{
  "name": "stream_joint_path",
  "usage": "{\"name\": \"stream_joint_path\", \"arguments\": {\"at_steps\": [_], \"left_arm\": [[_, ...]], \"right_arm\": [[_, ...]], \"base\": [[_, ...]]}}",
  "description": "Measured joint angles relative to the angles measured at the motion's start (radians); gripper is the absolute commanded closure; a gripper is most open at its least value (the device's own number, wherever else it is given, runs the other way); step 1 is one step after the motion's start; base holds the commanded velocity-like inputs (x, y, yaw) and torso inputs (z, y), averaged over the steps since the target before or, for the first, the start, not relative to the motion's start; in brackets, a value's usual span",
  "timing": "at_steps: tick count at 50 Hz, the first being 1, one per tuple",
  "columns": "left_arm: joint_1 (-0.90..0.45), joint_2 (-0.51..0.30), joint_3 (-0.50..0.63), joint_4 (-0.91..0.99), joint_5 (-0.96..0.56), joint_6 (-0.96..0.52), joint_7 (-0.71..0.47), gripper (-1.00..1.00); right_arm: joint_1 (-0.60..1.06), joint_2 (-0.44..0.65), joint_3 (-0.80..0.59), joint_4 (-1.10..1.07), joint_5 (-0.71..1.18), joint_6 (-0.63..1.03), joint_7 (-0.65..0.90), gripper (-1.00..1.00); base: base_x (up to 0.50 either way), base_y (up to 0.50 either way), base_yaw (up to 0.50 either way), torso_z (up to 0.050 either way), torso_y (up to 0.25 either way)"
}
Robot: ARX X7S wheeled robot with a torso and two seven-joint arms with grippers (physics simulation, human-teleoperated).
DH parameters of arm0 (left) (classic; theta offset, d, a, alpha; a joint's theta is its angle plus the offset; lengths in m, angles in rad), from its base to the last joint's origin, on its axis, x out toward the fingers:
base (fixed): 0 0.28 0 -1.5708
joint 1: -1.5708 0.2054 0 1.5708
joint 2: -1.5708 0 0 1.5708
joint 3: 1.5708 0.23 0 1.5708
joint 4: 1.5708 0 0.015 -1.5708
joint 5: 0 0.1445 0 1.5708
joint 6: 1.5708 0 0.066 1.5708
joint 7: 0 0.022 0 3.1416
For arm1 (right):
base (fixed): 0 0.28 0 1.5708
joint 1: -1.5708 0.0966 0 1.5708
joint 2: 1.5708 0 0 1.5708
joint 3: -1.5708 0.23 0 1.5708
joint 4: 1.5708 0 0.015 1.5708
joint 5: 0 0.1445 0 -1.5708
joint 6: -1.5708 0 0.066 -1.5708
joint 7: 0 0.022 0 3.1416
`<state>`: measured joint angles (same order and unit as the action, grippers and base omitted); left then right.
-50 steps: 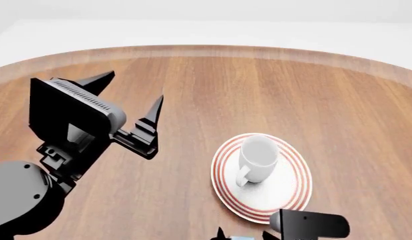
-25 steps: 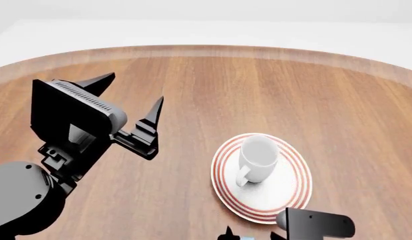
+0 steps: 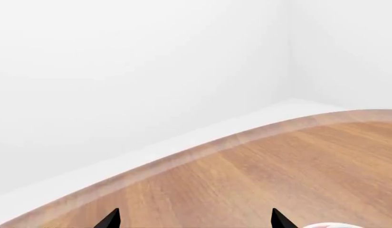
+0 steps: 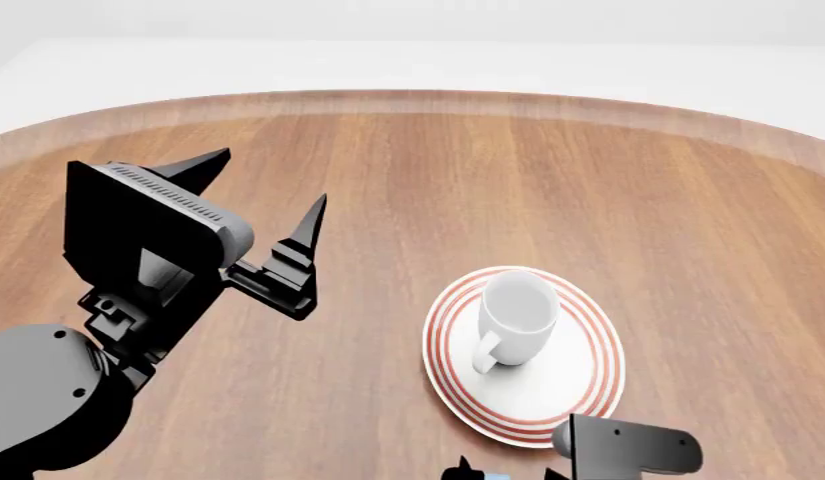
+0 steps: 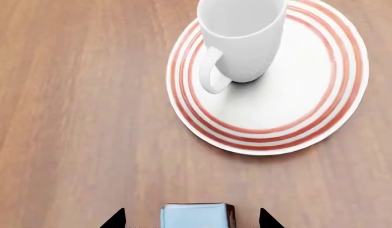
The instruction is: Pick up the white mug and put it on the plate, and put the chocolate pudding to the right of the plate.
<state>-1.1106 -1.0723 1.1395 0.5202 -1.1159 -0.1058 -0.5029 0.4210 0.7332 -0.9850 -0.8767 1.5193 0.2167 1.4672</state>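
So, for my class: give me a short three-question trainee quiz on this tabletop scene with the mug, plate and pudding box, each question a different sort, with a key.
1. True or false: the white mug stands upright on the plate.
2. Multiple choice: in the right wrist view, the chocolate pudding sits
A. on the plate
B. between the right gripper fingertips
C. inside the mug
3. Fill in: the left gripper is open and holds ____.

Key: 1 true; 2 B; 3 nothing.
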Motion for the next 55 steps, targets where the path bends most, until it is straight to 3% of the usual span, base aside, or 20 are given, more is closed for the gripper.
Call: {"name": "stream_joint_path", "arguments": {"at_steps": [55], "left_arm": [[0.032,-0.003,-0.007,-0.016,0.001,0.019,0.001,-1.00]], "right_arm": [[-0.075,-0.023,-0.052,0.141,-0.019,0.009,-0.101,-1.00]], "base": [[0.00,0.00,0.00,0.000,0.000]]}}
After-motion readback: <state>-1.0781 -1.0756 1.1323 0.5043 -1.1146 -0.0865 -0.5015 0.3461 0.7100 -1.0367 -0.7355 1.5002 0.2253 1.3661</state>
